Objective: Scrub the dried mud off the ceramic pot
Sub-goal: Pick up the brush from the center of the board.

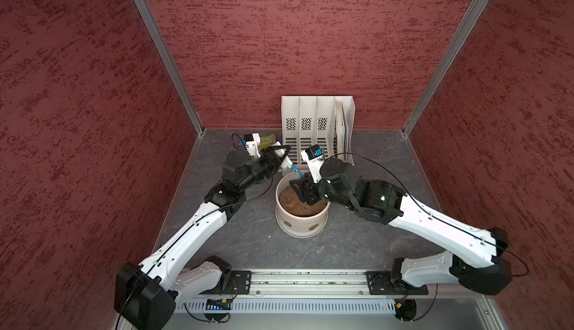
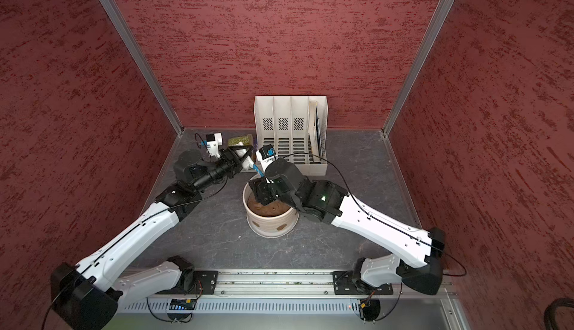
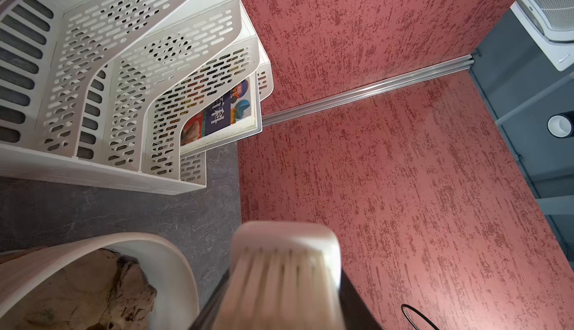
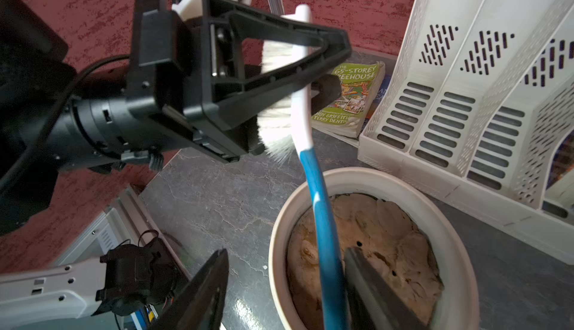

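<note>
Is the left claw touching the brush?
Touching. The right wrist view shows the left gripper clamped on the brush at its white bristled head.

Soft overhead light, fairly bright and even. Red walls lit flat. The ceramic pot throws only a faint shadow on the grey table. Both top views are sharp, but the corner posts splay outward at the edges. Left wrist view: brush bristles sit close to the lens and are badly blurred. Right wrist view: right gripper soft, rack bent by the wide angle, small sheen on the table.
</note>
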Robot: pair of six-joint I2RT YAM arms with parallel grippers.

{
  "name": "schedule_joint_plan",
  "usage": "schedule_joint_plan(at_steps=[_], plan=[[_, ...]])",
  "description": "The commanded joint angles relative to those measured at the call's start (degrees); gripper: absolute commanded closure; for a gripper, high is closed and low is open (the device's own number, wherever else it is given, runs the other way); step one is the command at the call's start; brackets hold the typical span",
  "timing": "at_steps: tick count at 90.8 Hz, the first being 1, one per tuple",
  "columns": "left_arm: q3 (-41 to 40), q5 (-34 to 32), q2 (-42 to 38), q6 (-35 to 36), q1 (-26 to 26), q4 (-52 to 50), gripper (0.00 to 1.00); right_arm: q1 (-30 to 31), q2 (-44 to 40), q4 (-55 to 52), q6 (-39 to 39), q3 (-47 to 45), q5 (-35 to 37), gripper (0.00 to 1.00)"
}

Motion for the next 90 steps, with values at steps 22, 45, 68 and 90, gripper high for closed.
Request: schedule_joint_plan(at_steps=[22, 45, 68, 90], plan=[[-0.2, 0.5, -1.4, -1.5, -0.1, 0.5, 1.00, -4.8, 1.3, -0.9, 2.7, 0.9, -6.1, 0.53], [-0.3, 0.5, -1.2, -1.6, 0.0, 0.7, 1.00, -5.3, 2.0, -0.8, 3.0, 0.9, -6.9, 0.76], [-1.2, 0.0, -0.1, 0.6, 0.4, -1.4, 0.84, -5.2, -0.3, -0.7, 2.9, -0.9, -4.6, 1.00], [4.3, -3.2, 0.1, 16.6, 2.5, -19.1, 0.02, -5.3, -3.1, -11.8, 8.6, -1.0, 10.7, 1.00]])
